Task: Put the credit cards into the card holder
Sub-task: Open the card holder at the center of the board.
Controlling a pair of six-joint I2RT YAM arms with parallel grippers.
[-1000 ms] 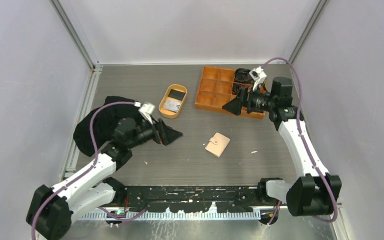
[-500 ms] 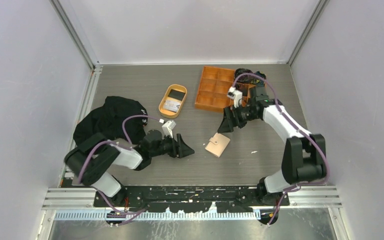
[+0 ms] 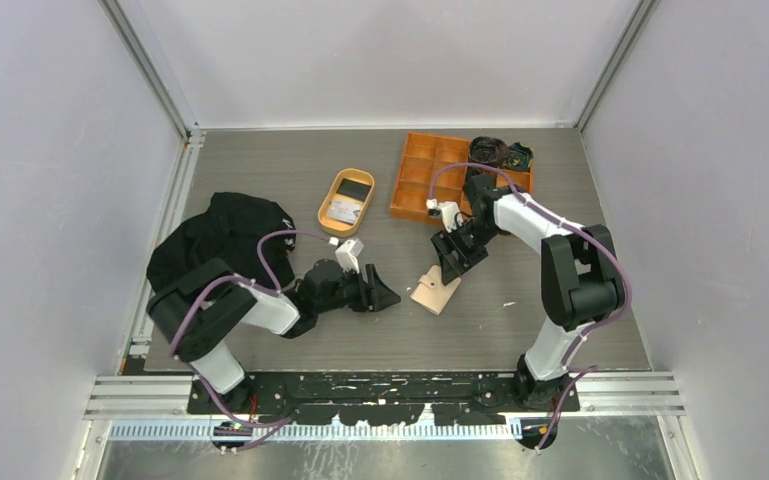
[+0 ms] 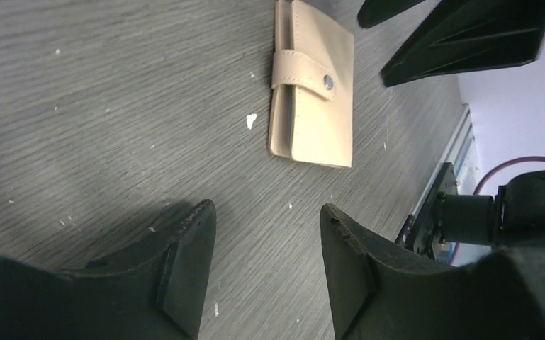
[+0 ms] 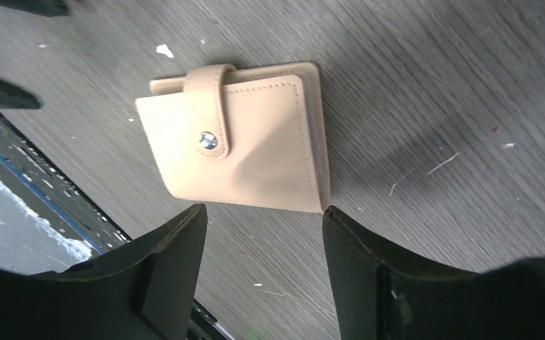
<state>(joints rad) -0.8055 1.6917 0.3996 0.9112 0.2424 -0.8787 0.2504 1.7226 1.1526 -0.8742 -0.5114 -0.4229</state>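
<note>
Your left gripper (image 4: pixel 266 209) reaches forward and low, fingers (image 4: pixel 184 255) parted. Just beyond its fingertips, your right gripper (image 5: pixel 262 210) angles downward, its fingers parted too.

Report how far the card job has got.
Done: nothing; the credit cards lie in the oval tray. In hand: left fingers and right fingers, both open and empty, hover beside the card holder, which lies snapped shut on the table. Left: unsnap it, fetch the cards, slot them in.
</note>
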